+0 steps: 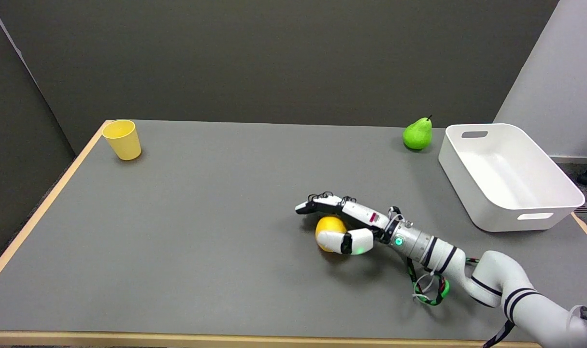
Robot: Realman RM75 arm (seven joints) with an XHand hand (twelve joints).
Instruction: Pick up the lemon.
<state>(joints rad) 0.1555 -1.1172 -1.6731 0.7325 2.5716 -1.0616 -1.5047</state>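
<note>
The right hand (pixel 344 223) lies low over the grey table (pixel 201 232), reaching in from the lower right on its white arm (pixel 496 285). The lemon (pixel 328 227) sits on the table a little right of centre, and the hand is wrapped around it — the fingers (pixel 322 204) stretch out over the far side of the fruit, while the thumb (pixel 351 241) curves across its near side and covers part of the yellow skin. The thumb looks to be touching the lemon; whether the fingers press on it I cannot tell. The fruit seems to rest on the tabletop.

A yellow cup (pixel 122 139) stands upright at the far left corner. A green pear (pixel 417 134) stands near the far edge — just beside it, to the right, is a white tub (pixel 554 203) with cut-out handles.
</note>
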